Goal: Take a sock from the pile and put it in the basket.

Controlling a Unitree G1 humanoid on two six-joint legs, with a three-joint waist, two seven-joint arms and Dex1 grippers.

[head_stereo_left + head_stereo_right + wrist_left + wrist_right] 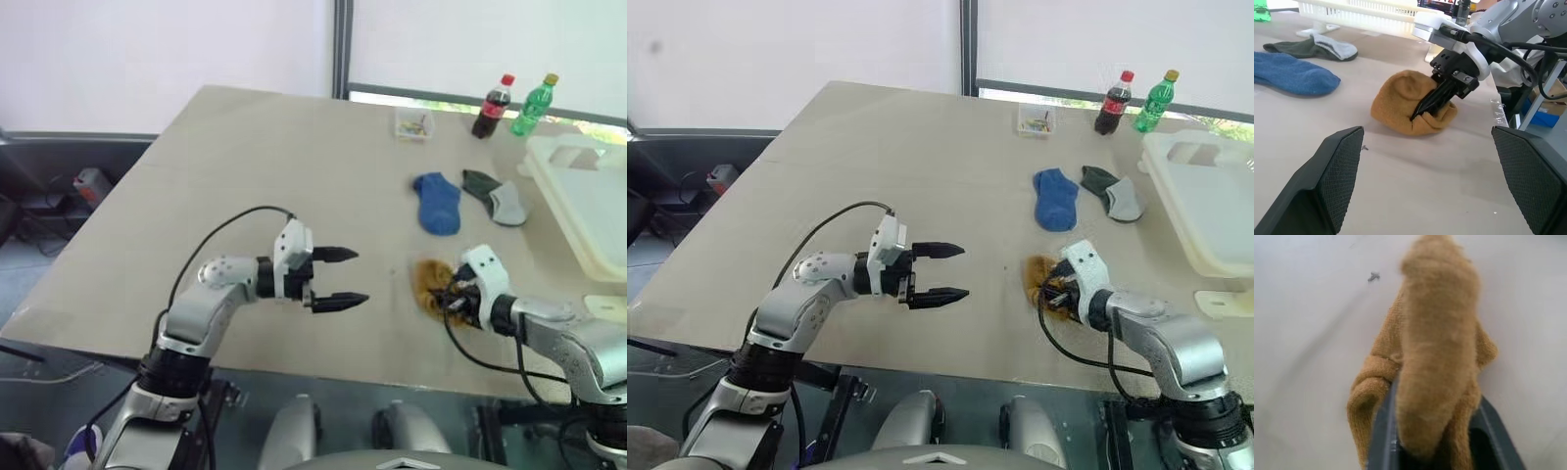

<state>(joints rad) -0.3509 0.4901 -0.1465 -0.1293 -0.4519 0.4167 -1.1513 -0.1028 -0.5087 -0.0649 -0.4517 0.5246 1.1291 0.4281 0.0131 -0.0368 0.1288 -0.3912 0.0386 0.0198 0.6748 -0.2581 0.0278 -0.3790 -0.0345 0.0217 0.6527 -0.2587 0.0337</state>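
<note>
The socks lie spread out on the tan table. A mustard-yellow sock lies bunched near the front edge, and my right gripper is shut on it, its black fingers pressed into the fabric with the sock resting on the table. Farther back lie a bright blue sock and a dark green and grey sock. The cream-white basket stands at the right edge of the table. My left gripper hangs open over the table, left of the mustard sock, pointing toward it, with nothing between its fingers.
A small clear box sits at the back of the table, with a cola bottle and a green bottle beside it. A flat white piece lies at the right, in front of the basket.
</note>
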